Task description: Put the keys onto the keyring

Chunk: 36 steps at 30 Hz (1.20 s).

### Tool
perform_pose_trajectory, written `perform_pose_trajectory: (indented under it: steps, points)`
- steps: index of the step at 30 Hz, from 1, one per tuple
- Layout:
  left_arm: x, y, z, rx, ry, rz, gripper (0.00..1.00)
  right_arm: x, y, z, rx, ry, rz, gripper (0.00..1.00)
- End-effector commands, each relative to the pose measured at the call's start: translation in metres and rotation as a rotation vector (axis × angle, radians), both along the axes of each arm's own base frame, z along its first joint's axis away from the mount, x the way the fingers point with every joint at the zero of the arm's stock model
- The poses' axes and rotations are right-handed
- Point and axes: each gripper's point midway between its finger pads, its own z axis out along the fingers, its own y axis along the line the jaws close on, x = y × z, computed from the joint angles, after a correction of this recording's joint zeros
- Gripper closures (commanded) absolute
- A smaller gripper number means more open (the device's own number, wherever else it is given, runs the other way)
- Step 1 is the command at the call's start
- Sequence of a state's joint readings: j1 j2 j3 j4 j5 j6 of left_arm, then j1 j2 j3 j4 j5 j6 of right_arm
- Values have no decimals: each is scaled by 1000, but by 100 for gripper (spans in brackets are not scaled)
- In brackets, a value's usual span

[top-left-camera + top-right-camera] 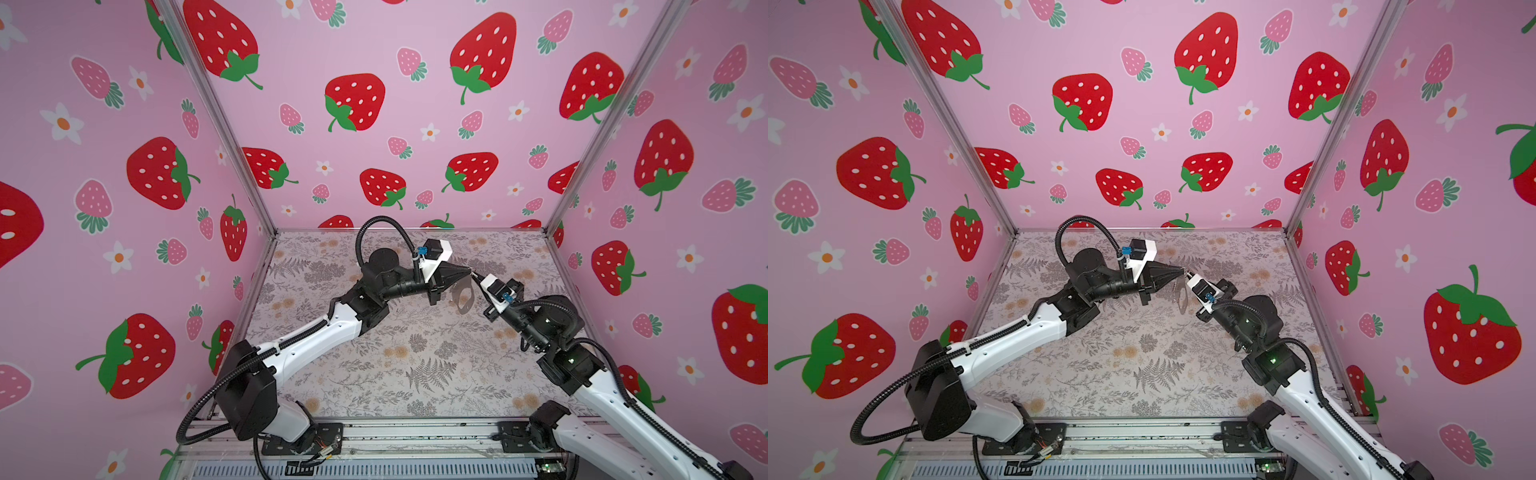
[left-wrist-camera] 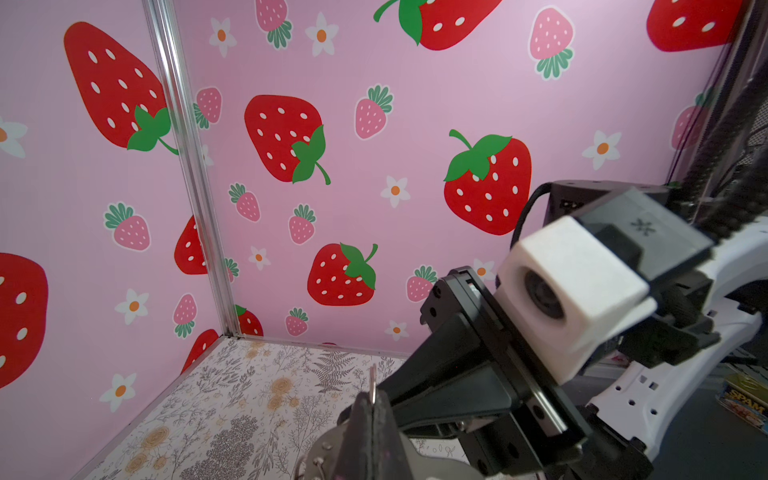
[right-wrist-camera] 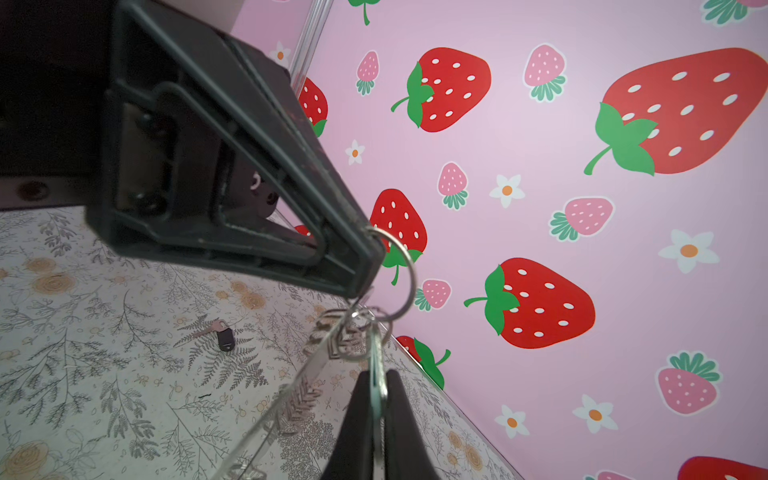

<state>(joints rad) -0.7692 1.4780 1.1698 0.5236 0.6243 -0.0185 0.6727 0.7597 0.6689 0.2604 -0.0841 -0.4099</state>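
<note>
Both grippers meet above the back of the floral table. My left gripper (image 1: 469,272) (image 2: 374,401) is shut on the big silver ring (image 3: 409,270) of the keyring. The keyring's grey plate (image 1: 463,299) (image 1: 1181,297) hangs below that ring, clear of the table. My right gripper (image 3: 376,392) (image 1: 1188,275) is shut on a thin flat silver key, seen edge-on and reaching up into the small rings (image 3: 361,332) under the big one. A key with a black head (image 3: 222,334) lies loose on the table behind them. It does not show in either top view.
The floral table (image 1: 415,365) is walled in by strawberry-print panels on three sides, with aluminium posts (image 1: 232,137) at the back corners. Both arm bases stand on the metal rail (image 1: 415,436) at the front. A tin (image 2: 744,401) lies outside the cell.
</note>
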Motion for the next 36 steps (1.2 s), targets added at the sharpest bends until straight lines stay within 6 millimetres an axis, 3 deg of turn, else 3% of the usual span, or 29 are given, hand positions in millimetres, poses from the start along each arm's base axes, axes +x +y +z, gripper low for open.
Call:
perform_pose_trajectory:
  steps: [1,17,24,27,29,33,36]
  points:
    - [-1,7,17,-21,-48,30,100,-4,-11,35,22,-95,-36,97]
    - [16,13,2,44,-42,143,100,3,-16,31,-115,-138,-94,98]
    - [28,17,-35,92,20,190,100,14,-1,24,-251,-148,-67,99]
    - [35,27,-50,72,67,223,99,18,8,12,-303,-113,-32,99]
    - [39,34,-64,81,97,245,95,17,17,-1,-343,-87,11,99]
    - [44,52,-87,81,158,297,72,18,40,-43,-439,-9,88,99]
    - [47,78,-99,60,185,378,57,16,55,-70,-492,35,129,99]
